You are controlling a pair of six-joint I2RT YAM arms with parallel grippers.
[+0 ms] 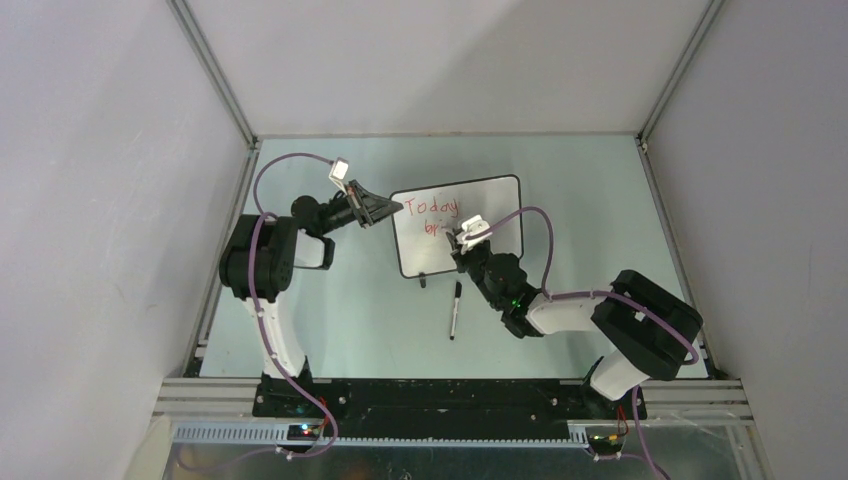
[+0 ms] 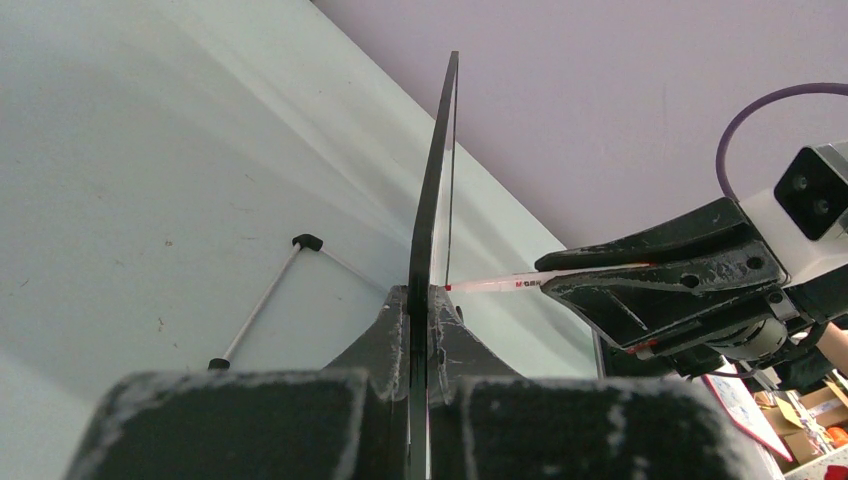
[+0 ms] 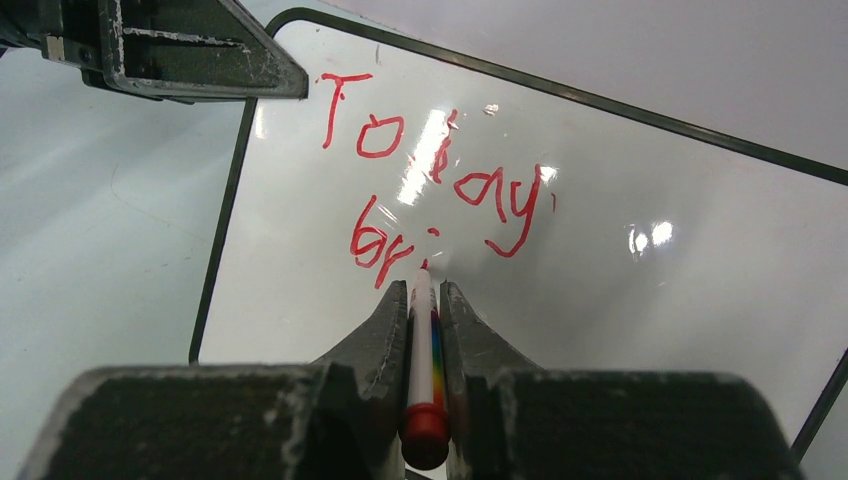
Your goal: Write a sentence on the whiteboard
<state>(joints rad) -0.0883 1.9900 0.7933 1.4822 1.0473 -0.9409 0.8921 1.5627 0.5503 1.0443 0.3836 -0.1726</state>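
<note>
Handling: the whiteboard (image 3: 650, 300) is probably light, stiff and glossy-slick, and best pinched on its thin frame.
Look: white face, black rounded frame, red sentence (image 3: 430, 180) reading "Today" above a started "bri".
Position: its left edge sits between the left gripper (image 2: 420, 300) fingers, and its face is just ahead of the right gripper (image 3: 425, 290).
Left gripper: clamped on the frame edge.
Right gripper: closed on a red marker (image 3: 422, 350), tip at the board face.
Nearby: a black pen (image 1: 455, 308) lies on the table on the near side of the right gripper.

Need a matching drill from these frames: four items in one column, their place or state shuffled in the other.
1. left gripper
2. right gripper
3. black pen
4. sentence

A. lying on the table
B. shut on the whiteboard edge
C. red, on the whiteboard face
D. shut on the red marker

Pairs: 1-B, 2-D, 3-A, 4-C
</note>
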